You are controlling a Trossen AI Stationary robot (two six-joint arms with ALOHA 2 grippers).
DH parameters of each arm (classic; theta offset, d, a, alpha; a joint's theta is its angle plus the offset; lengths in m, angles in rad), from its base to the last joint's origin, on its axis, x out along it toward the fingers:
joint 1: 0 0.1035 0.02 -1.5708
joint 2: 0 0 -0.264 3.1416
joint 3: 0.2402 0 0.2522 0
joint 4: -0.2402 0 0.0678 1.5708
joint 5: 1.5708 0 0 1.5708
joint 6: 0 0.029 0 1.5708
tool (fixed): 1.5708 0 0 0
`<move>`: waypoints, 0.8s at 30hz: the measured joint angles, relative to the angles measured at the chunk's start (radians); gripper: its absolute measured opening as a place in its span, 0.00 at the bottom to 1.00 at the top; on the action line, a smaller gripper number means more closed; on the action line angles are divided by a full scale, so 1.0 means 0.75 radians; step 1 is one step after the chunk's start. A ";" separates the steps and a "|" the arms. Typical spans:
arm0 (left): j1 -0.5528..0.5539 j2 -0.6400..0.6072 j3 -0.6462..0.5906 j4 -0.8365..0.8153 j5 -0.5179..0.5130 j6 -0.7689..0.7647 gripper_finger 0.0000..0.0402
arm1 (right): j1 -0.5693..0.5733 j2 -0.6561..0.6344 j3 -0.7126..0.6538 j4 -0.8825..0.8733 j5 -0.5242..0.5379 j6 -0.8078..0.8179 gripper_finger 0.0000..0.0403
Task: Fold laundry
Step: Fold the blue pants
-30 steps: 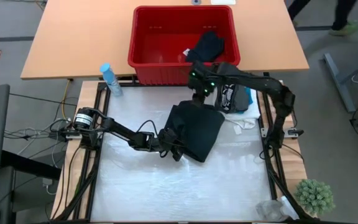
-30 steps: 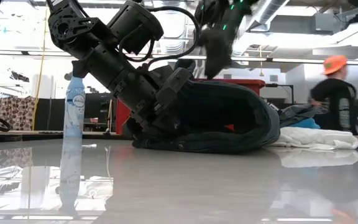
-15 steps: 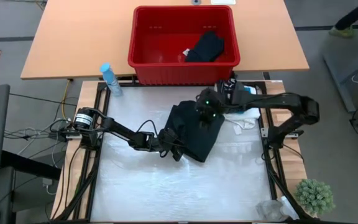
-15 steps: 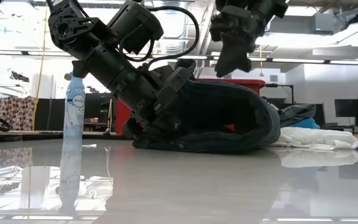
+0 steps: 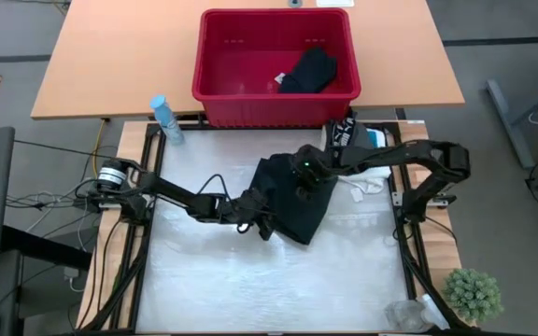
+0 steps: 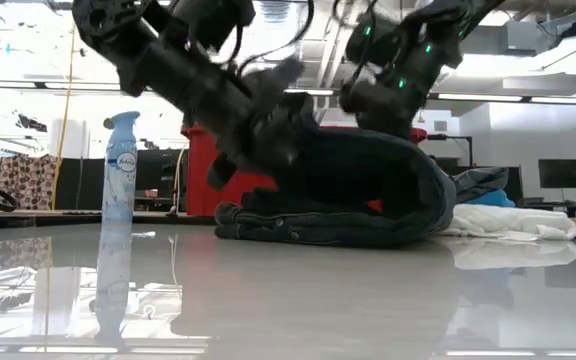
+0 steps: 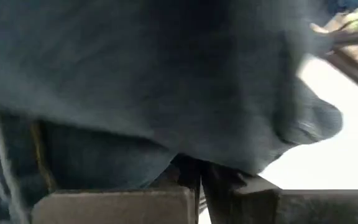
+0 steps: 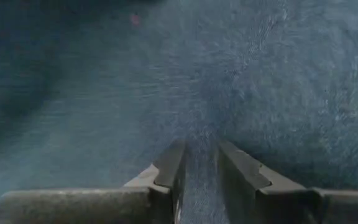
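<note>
A folded garment [image 5: 295,196] lies mid-table, basket [image 5: 222,65] behind it, bottle [image 5: 164,119] to its left.

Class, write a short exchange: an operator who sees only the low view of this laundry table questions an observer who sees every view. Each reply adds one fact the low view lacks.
Operator: Is anything in the red basket?
Observer: Yes, a black garment lies in it.
Operator: Which pincer is which on the dark garment?
Observer: The right pincer is on its basket-side part; the left pincer, shut, at the opposite edge.
</note>
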 joint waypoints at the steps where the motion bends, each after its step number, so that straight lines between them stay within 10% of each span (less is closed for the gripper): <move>1: 0.000 -0.030 0.005 -0.014 0.010 0.013 0.00 | -0.003 0.023 0.000 0.011 -0.010 -0.004 0.28; 8: -0.001 -0.389 0.006 -0.281 -0.007 0.026 0.00 | 0.005 0.153 0.004 0.095 -0.071 -0.052 0.28; 14: -0.009 -0.648 0.008 -0.248 -0.339 0.136 0.00 | -0.005 0.164 0.004 0.161 -0.070 -0.061 0.28; 24: 0.015 -0.290 0.006 0.101 -0.373 0.198 0.00 | -0.071 0.008 0.076 0.161 -0.068 -0.043 0.28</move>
